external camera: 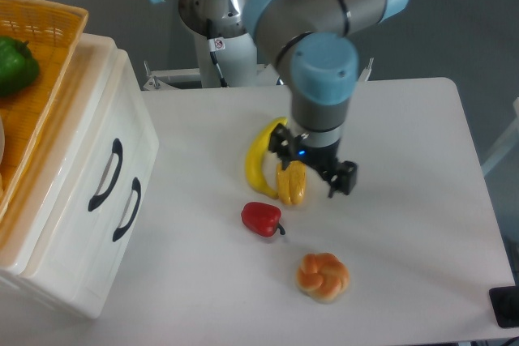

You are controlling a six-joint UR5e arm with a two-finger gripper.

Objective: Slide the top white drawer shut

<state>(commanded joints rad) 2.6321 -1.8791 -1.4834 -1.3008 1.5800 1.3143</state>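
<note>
Single fixed camera, mounted high, looking steeply down on the white surface (405,135) from the side opposite the arm's base; mid-range framing, cabinet (73,224) cropped at left edge.

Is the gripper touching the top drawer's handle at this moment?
Apart. The fixed camera shows the gripper over the yellow pepper, with bare table between it and the top drawer.
</note>
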